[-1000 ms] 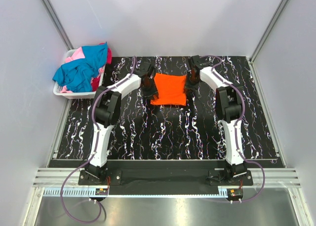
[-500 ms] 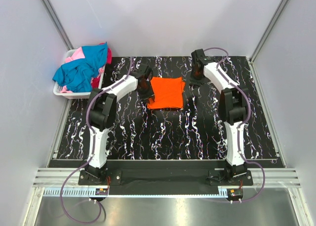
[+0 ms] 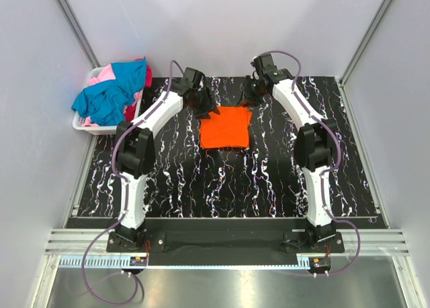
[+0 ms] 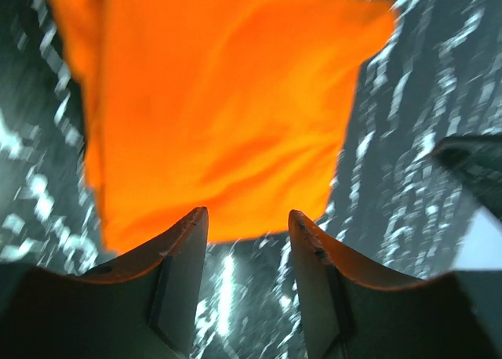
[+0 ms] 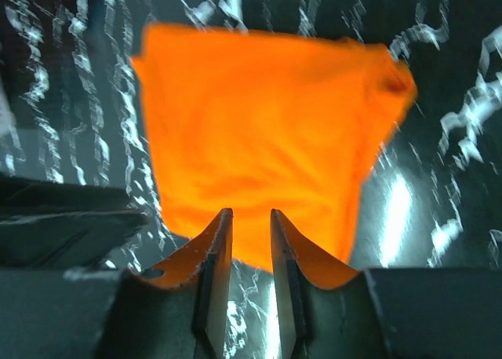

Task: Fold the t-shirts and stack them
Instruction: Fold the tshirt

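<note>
A vivid orange t-shirt (image 3: pixel 226 128) lies folded into a rough square in the middle of the black marbled table. My left gripper (image 3: pixel 203 103) hangs just past the shirt's far left corner, and my right gripper (image 3: pixel 249 97) just past its far right corner. In the left wrist view the left gripper (image 4: pixel 247 218) is open, with only table in the gap and the orange cloth (image 4: pixel 220 100) lying beyond the tips. The right gripper (image 5: pixel 250 214) stands narrowly open above the far right corner of the orange cloth (image 5: pixel 267 132) and holds nothing.
A white slatted basket (image 3: pixel 84 124) stands at the table's far left, heaped with teal-blue, pink and red t-shirts (image 3: pixel 107 96). Grey walls close in on both sides and the back. The other arm shows at the edge of each wrist view.
Both grippers have left the orange shirt's sides and moved up to its far corners, jaws widening. The shirt now lies flat and free, shifted slightly nearer.
</note>
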Controlling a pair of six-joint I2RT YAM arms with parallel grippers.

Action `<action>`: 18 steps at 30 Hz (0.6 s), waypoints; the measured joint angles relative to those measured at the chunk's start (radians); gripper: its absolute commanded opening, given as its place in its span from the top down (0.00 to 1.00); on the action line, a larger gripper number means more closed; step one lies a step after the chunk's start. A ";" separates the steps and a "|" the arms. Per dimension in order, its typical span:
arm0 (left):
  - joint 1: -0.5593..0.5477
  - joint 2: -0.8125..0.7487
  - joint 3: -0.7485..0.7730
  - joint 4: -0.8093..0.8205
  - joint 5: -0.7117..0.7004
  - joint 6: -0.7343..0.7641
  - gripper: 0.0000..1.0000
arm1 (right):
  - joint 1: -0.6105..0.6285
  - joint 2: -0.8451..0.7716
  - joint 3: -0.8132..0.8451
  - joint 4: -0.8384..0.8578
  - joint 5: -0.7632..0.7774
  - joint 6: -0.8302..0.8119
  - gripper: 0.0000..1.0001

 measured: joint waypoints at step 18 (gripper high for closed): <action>0.053 0.247 0.127 0.115 0.013 -0.036 0.50 | -0.004 0.335 0.273 -0.034 -0.132 -0.026 0.69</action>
